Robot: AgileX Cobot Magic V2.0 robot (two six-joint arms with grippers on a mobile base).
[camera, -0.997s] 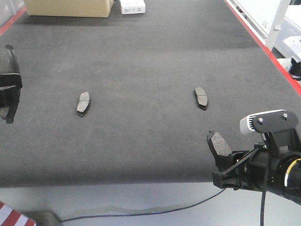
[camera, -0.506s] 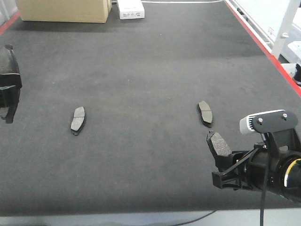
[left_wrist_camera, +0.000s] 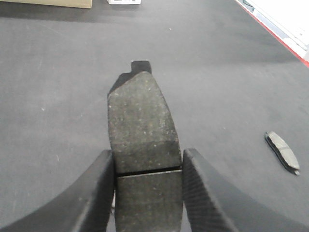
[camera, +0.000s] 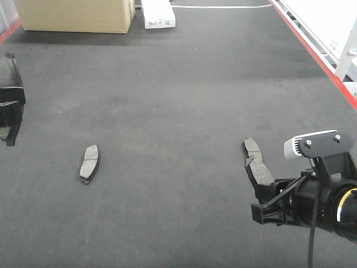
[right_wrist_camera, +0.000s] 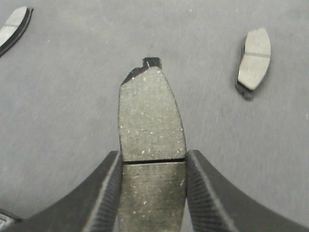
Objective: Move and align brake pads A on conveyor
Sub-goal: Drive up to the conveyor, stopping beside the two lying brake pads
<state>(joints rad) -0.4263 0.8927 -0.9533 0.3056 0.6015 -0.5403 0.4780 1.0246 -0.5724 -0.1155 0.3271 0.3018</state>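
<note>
Both sets of fingers are closed on a brake pad: the right gripper [right_wrist_camera: 152,193] clamps one pad [right_wrist_camera: 151,121] gritty face up over the conveyor [camera: 184,84], and the left gripper [left_wrist_camera: 147,193] pinches another [left_wrist_camera: 142,121] the same way. Two more pads lie on the belt, one at left [camera: 88,163], one just beyond the right-hand pad [camera: 251,147]. Good placing probably means lowering each held pad flat, groove square to its neighbours, and opening only once it touches the belt.

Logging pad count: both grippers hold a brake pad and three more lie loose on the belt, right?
Not three. The front view shows two loose pads: one at left, one beside the right gripper. Both grippers do hold a pad; the left gripper shows in its wrist view.
</note>
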